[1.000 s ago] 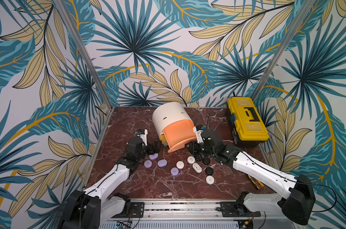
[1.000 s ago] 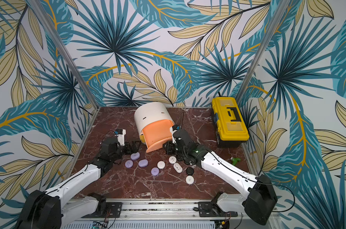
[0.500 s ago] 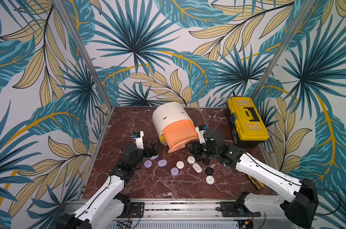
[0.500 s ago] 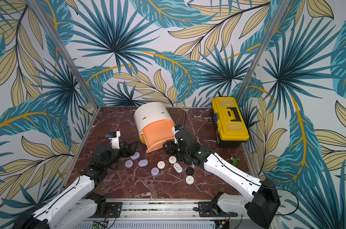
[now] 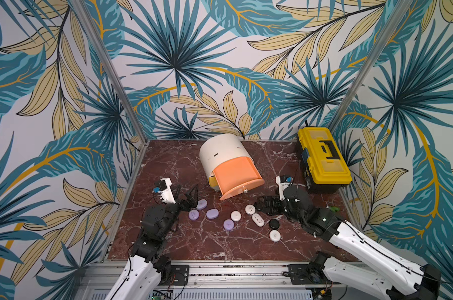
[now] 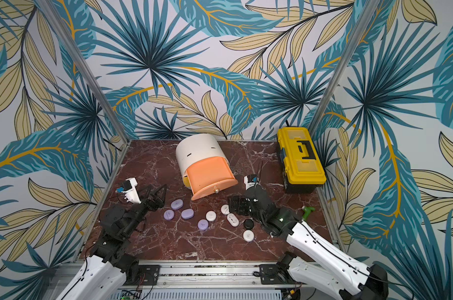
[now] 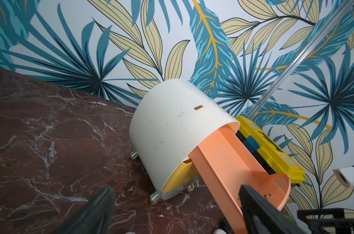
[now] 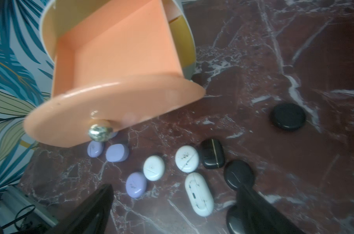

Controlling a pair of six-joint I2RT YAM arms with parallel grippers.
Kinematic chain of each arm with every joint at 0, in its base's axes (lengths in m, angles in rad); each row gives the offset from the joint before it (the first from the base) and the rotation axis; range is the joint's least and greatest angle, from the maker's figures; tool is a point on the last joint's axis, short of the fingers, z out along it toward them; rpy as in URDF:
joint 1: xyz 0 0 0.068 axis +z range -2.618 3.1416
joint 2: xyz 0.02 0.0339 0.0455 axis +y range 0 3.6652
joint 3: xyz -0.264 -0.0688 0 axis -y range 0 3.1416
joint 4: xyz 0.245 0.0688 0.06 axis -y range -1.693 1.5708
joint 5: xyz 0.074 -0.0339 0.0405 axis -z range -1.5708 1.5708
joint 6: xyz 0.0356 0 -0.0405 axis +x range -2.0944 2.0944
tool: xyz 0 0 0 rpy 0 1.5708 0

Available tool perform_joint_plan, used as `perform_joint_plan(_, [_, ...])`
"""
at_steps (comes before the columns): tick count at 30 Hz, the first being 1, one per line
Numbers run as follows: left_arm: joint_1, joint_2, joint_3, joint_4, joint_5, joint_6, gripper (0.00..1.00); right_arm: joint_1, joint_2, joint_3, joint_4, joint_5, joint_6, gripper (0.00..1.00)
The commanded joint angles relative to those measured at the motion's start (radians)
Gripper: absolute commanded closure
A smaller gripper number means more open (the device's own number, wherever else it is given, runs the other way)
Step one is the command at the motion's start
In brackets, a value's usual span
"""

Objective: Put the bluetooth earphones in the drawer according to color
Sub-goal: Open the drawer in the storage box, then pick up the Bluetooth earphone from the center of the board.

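- A dark red marble tabletop (image 5: 199, 246) sits inside walls papered with palm leaves. Two white robot arms reach in from its front edge.
- The drawer cabinet (image 5: 220, 152), cream with a rounded top, stands near the middle of the back edge. Its top peach drawer (image 5: 233, 175) is pulled well out, and its inside looks empty in both top views and the right wrist view. The yellow drawer (image 7: 178, 178) below it is barely ajar, and the lowest one is hard to make out.
- The bluetooth earphones lie on the tabletop in a loose band in front of the open drawer, none inside it. Four lilac cases (image 5: 212, 213) lie toward the left and four white cases (image 5: 258, 219) in the middle. The black cases (image 8: 287, 116) lie toward the right, at least four of them in the right wrist view.
- The left gripper (image 5: 186, 193) hovers just beside the rearmost lilac case (image 5: 201, 204), jaws spread wide and holding nothing.
- The right gripper (image 5: 264, 205) is low over the black cases, next to a white one, jaws also spread wide and empty. One black case (image 8: 239, 175) lies close to a fingertip.
- A yellow toolbox (image 5: 322, 158) occupies the back right corner, and a green-handled tool (image 6: 307, 211) lies by the right edge.
- Judged progress: only the opening of one drawer is done. All the sorting remains, and two more drawers probably need opening so that each colour gets its own.
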Motion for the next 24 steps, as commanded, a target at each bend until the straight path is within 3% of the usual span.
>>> perform_joint_plan(1, [0.004,0.024,-0.043,-0.034,-0.092,-0.020,0.00,-0.001,-0.049,-0.057,-0.097,0.181,0.021,0.01])
perform_joint_plan(4, [0.004,0.075,-0.041,-0.020,-0.127,-0.026,0.00,-0.001,-0.063,-0.075,-0.147,0.279,0.046,0.00])
perform_joint_plan(12, [0.006,0.220,-0.005,-0.044,-0.206,-0.039,0.00,-0.034,0.054,-0.068,-0.152,0.362,0.060,0.00])
perform_joint_plan(24, [0.010,0.290,0.010,-0.024,-0.173,-0.041,0.00,-0.280,0.442,0.111,-0.077,0.086,-0.034,0.00])
